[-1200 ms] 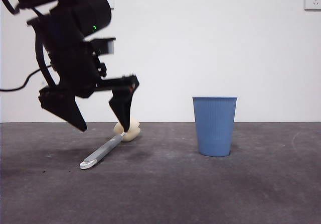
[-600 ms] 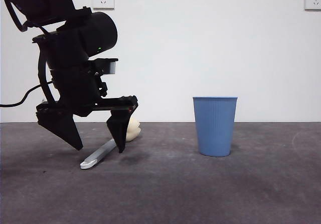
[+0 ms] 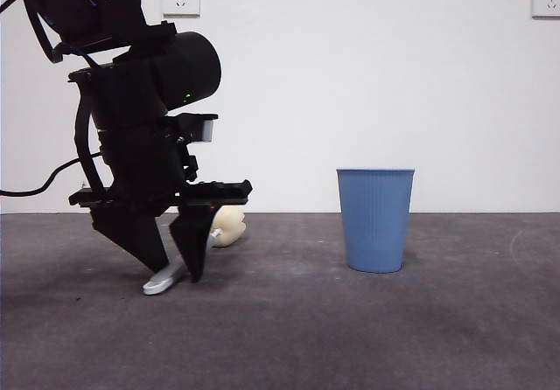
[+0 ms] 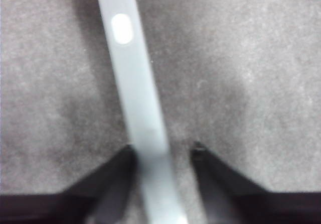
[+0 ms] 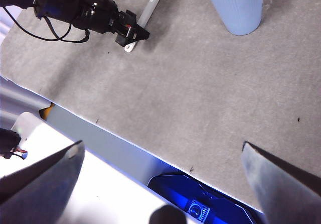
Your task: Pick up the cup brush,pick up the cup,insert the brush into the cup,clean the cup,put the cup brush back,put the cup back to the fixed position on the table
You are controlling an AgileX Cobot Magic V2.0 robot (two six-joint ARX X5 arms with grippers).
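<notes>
Flat on table [image 3: 367,337]: brush [image 3: 163,278], sponge head toward wall; left tool [image 3: 175,272] spread astride handle; cup [image 3: 375,219] upright.

1. The cup brush [image 3: 203,248] lies flat on the table [image 3: 367,337], at the left.
2. The cup [image 3: 375,219] stands upright on the table, well apart to its right.
3. The left gripper [image 3: 175,272] straddles the brush's handle, one jaw on either side.

Grey brush [image 3: 166,277] lying flat on dark table [image 3: 350,337], cream sponge head away from camera, blue ribbed cup [image 3: 374,219] upright, well apart
</notes>
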